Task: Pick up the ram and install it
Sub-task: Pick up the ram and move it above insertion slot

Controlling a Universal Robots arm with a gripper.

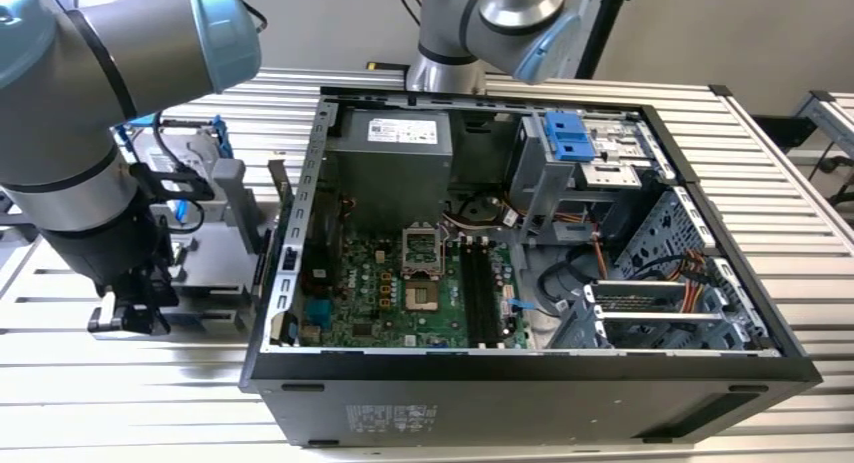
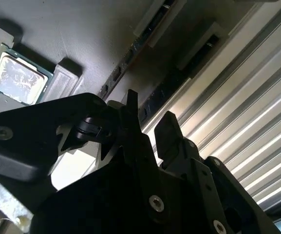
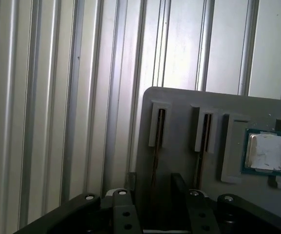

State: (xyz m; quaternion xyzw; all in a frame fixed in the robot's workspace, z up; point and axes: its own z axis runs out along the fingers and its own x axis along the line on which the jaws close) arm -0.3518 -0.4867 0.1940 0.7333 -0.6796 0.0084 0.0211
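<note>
Gripper [image 3: 154,183] closest to the lens in both wrist views: fingers [image 3: 128,195] spread apart, nothing clamped. They straddle the ram [image 3: 156,146], which stands on edge in a slot of a grey tray [image 3: 179,105]. Whether the pads touch it cannot be told.

Ram sits in the slot nearest the tray's edge. A second stick [image 3: 206,134] stands in the neighbouring slot, and a processor chip [image 3: 267,151] lies flat in a pocket beyond that. Standing the sticks upright probably leaves their long faces free for a pinch from above.

Exterior view: arm [image 1: 80,183] reaches down at lower left of the frame, gripper low over the tray, outside the computer case [image 1: 534,393], which is at centre frame.

Room:
- Gap between the two sticks is narrow, and one finger has to go down into it.
- Outer finger has open ribbed table [image 3: 57,97] past the tray edge.
- Nothing overhangs the ram, so straight up looks free.
- Memory slots [image 1: 481,283] lie well apart from the ram, inside the case. Case wall [image 1: 287,273] stands between tray and board.
</note>
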